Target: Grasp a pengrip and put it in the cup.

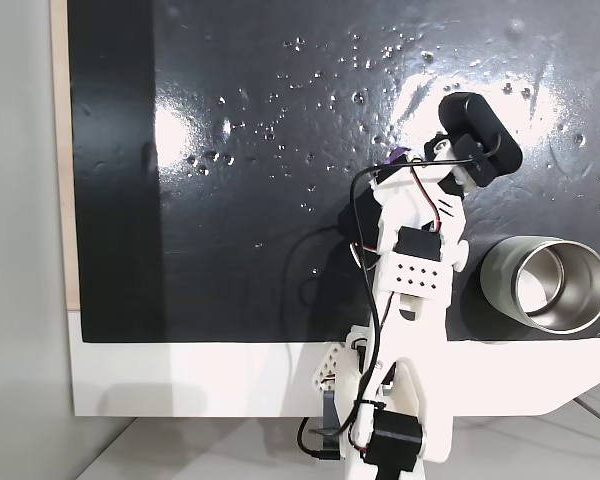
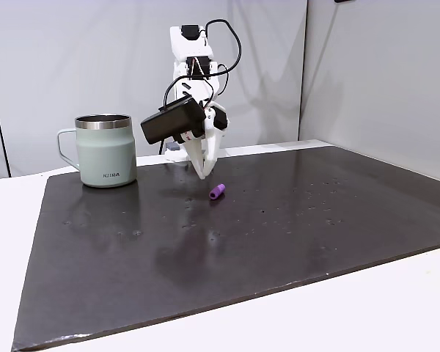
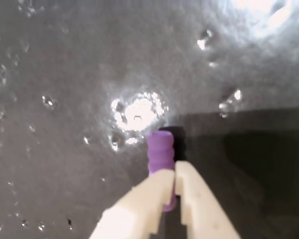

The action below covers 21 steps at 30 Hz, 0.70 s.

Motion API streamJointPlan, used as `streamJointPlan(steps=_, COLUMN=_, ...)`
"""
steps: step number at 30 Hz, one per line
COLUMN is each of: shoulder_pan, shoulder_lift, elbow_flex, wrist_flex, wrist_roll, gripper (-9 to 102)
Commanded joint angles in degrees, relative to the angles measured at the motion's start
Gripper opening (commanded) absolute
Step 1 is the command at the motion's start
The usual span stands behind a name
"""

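Observation:
The light-purple pengrip (image 2: 217, 191) lies on the black mat, and it shows at the gripper's tip in a fixed view from above (image 1: 398, 155). My gripper (image 2: 202, 174) points down with its cream fingertips just behind and above the pengrip, not holding it. In the wrist view the gripper (image 3: 173, 168) is shut, with only a thin slit between the fingers, and the pengrip (image 3: 160, 149) lies just beyond the tips, its near end hidden under them. The steel cup (image 2: 106, 150) with a handle stands upright apart from the gripper; from above the cup (image 1: 545, 285) sits at the right.
The black mat (image 2: 279, 235) covers most of the white table (image 1: 180, 375) and carries scattered shiny droplets. The arm's base (image 1: 390, 430) stands at the table's near edge in the view from above. A wall rises behind the table.

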Motion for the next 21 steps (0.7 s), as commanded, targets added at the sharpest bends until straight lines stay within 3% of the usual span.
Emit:
streamJointPlan(steps=1, shoulder_pan=1.0, shoulder_lift=0.0, elbow_flex=-4.4, wrist_flex=-2.8, wrist_roll=1.3, gripper=4)
streamJointPlan(steps=8, shoulder_pan=0.9, shoulder_lift=0.0, elbow_flex=-5.0, wrist_flex=-0.5, wrist_roll=2.7, gripper=15)
streamJointPlan(steps=21, shoulder_pan=-0.2, shoulder_lift=-8.3, elbow_flex=-13.9, wrist_flex=11.5, wrist_roll=4.2, gripper=17)
